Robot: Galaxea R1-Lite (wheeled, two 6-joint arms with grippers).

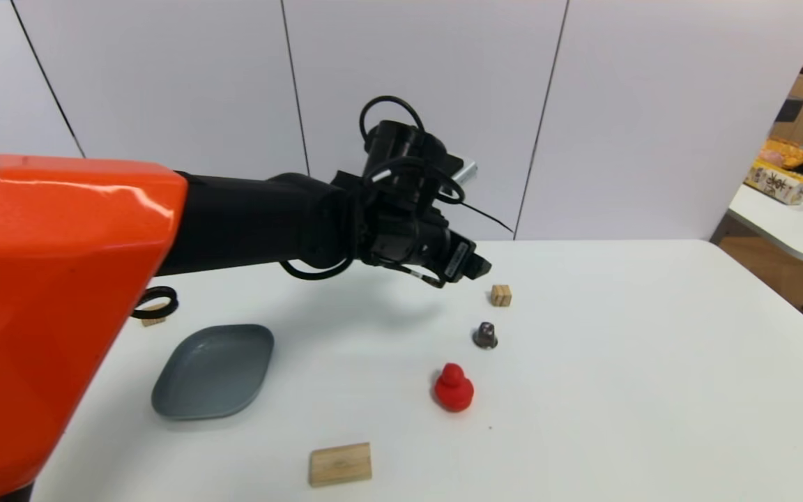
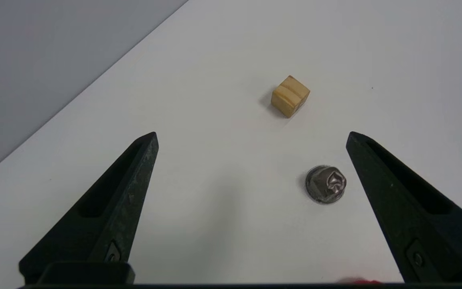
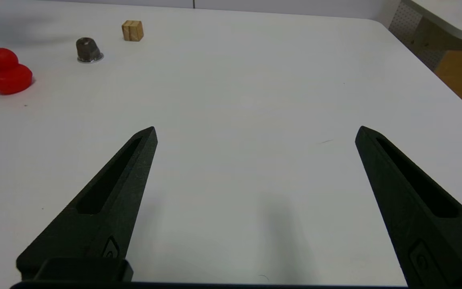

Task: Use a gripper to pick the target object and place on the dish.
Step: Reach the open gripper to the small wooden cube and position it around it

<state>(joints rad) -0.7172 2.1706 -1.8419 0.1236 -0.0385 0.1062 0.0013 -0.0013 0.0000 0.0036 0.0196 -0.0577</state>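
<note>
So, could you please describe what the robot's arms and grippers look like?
The left arm has a glossy orange shell, then a matte black forearm with looped black cables. The left gripper and right gripper each have two tapered black fingers with slotted recesses.

Our left arm (image 1: pixel 60 307) wears a glossy orange shell that gives way to a matte black forearm. Black cables loop around its wrist beside a small silver-grey box (image 1: pixel 465 167). Our left pincer (image 2: pixel 251 136) and right pincer (image 3: pixel 255 132) both have tapered black fingers with slotted recesses and small screws.
</note>
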